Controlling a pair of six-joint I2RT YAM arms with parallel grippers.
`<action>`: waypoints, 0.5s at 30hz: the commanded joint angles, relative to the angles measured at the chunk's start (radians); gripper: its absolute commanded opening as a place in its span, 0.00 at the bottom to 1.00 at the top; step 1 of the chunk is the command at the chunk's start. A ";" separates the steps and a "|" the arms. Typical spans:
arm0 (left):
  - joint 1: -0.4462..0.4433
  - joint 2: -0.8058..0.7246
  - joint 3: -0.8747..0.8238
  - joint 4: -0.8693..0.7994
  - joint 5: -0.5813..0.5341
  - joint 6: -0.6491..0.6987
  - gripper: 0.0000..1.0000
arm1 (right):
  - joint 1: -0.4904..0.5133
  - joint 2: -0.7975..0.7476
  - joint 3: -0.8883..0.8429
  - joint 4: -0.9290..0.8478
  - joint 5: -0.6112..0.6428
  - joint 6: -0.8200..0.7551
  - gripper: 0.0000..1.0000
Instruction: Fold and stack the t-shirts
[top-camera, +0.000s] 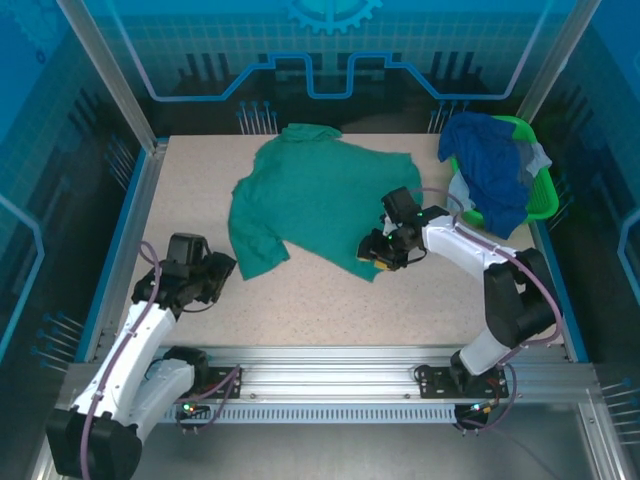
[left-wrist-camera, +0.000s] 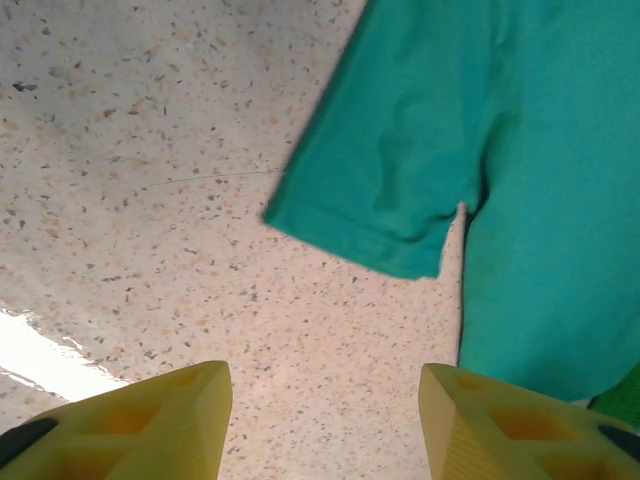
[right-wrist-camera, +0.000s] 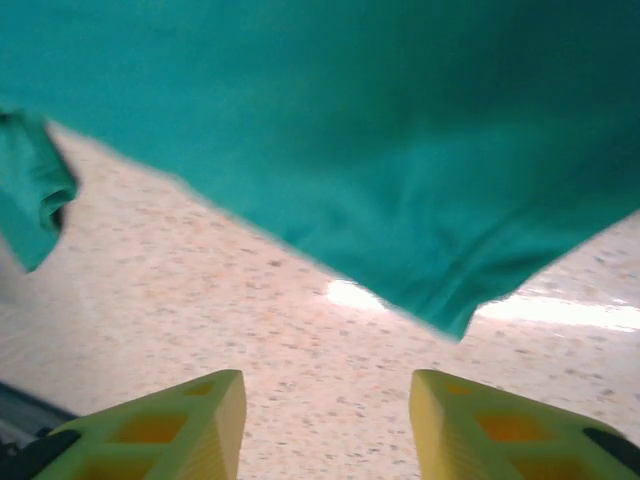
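Top external: noting teal-green t-shirt lying spread mid-table, long axis running left-to-right, right gripper hovering nearer at its near-right hem corner, left gripper waiting just beside the left sleeve, both jaws standing parted, holding nothing.

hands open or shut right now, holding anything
left hand: open, holding nothing, over bare table beside the shirt
right hand: open, holding nothing, just off the shirt's edge
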 joint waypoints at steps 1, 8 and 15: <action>-0.008 0.049 0.097 0.024 0.026 -0.001 0.53 | -0.013 -0.056 0.031 -0.041 0.064 -0.010 0.49; 0.001 0.425 0.318 0.151 0.069 0.077 0.33 | -0.070 -0.042 0.090 -0.058 0.134 -0.020 0.45; 0.049 0.874 0.623 0.204 0.099 0.202 0.24 | -0.099 0.004 0.060 -0.023 0.134 0.079 0.35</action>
